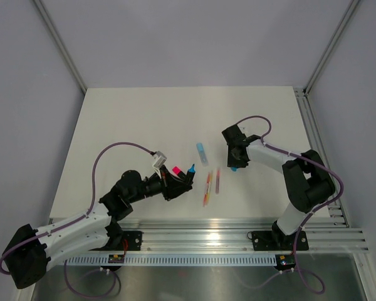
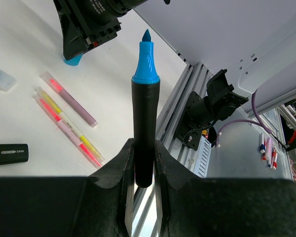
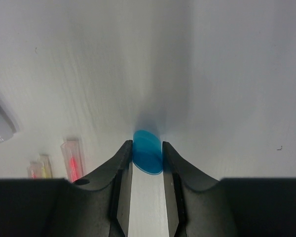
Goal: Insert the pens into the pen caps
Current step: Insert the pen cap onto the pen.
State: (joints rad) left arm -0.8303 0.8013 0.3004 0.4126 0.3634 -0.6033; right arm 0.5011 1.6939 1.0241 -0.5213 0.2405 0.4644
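My left gripper is shut on a black-barrelled pen whose blue tip points upward. My right gripper is down at the table with a blue pen cap pinched between its fingers, the cap resting on the surface. Thin pens lie between the two arms, with a purplish one beside them. A pale-blue pen lies behind them. A pink piece shows beside the left gripper.
Another black marker lies on the white table near the left gripper. An aluminium rail runs along the near edge. Grey enclosure walls with metal posts close off the back and sides.
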